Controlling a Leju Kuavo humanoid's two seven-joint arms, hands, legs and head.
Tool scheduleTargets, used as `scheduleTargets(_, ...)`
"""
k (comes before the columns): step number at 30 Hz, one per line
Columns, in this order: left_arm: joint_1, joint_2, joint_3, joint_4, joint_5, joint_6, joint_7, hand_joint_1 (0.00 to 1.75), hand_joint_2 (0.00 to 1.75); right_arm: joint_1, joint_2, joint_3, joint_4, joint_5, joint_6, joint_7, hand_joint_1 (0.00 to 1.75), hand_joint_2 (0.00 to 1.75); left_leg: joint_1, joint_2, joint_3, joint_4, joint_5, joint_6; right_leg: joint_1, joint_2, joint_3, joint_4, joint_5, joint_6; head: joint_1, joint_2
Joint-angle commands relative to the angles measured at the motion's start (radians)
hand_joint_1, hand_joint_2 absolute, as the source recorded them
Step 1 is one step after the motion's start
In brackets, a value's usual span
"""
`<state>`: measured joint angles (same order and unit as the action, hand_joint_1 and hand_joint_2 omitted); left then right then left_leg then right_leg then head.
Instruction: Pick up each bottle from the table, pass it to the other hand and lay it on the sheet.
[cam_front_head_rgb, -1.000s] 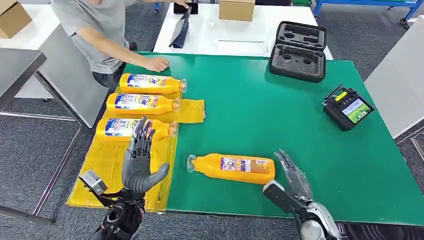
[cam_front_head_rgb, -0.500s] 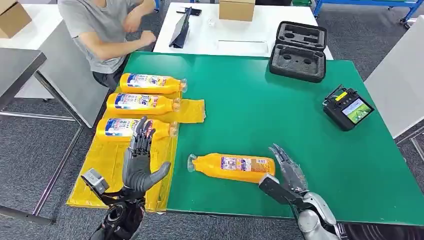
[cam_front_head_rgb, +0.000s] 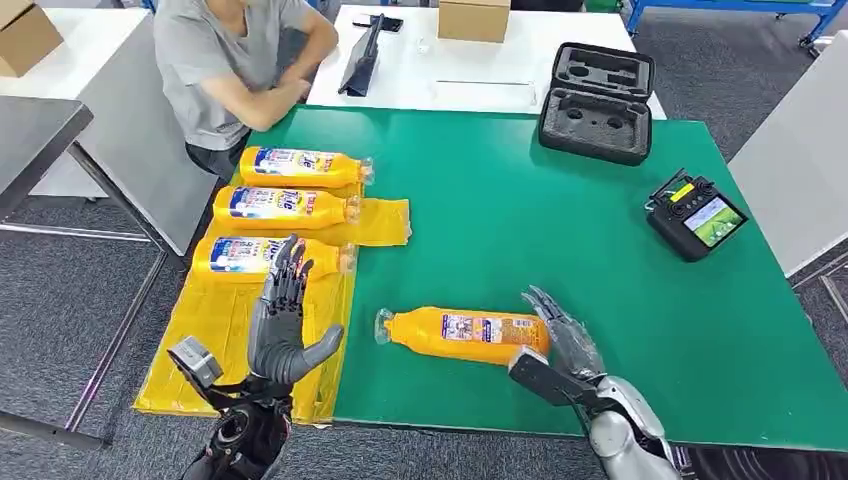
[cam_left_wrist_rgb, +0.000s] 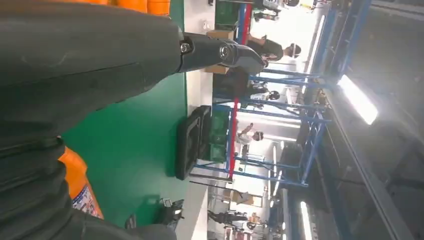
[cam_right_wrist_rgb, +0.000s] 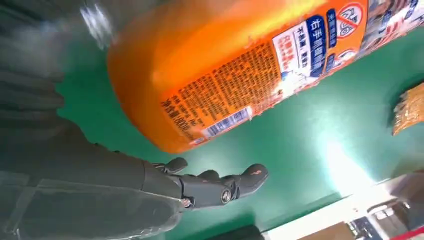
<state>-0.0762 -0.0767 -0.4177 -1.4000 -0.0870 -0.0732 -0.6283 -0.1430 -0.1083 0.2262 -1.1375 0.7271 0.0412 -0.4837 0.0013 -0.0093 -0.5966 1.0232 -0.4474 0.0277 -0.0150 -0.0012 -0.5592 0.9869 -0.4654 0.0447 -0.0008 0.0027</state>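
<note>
An orange bottle lies on its side on the green table, cap pointing left. My right hand is at its base end, fingers spread along the far side and thumb on the near side, not closed around it. Seen from the right wrist, the bottle lies just above the fingers. My left hand is held up with fingers apart and holds nothing, over the yellow sheet. Three more bottles lie side by side on the sheet.
A person sits at the table's far left corner, arms folded on its edge. A black foam case stands at the back and a screen controller at the right. Behind is a white table with a tablet and a box.
My right hand has slid left and now reaches the bottle's base end. The person has pulled their arm back and folded both arms. My left hand has hardly moved.
</note>
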Motion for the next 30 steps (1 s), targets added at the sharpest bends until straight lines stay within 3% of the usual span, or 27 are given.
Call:
scheduleTargets(1, -0.034, 0.02, -0.018, 0.074, -0.004, -0.001, -0.07, 0.0, 1.75, -0.052, -0.014, 0.039, 0.088, -0.004, 0.008, -0.004, 0.0, 1.75, 0.001, 0.001, 0.003, -0.001, 0.0, -0.001, 0.001, 0.001, 0.002, -0.001, 0.0, -0.002, 0.0, 0.0)
scheduleTargets(22, -0.034, 0.015, -0.025, 0.087, -0.012, 0.009, -0.07, 0.0, 1.75, -0.114, -0.044, 0.081, 0.188, -0.038, 0.06, 0.003, 0.0, 1.75, 0.0, 0.001, 0.002, -0.001, 0.0, -0.001, 0.001, 0.001, 0.002, -0.001, 0.0, -0.002, 0.0, 0.0)
scheduleTargets(30, -0.037, 0.02, -0.032, 0.092, -0.013, 0.011, -0.07, 0.0, 1.75, -0.135, -0.102, 0.12, 0.28, -0.042, 0.158, 0.017, 0.0, 1.75, 0.0, -0.001, 0.002, -0.001, 0.0, -0.001, 0.0, -0.001, 0.002, -0.001, 0.0, -0.001, 0.0, 0.0)
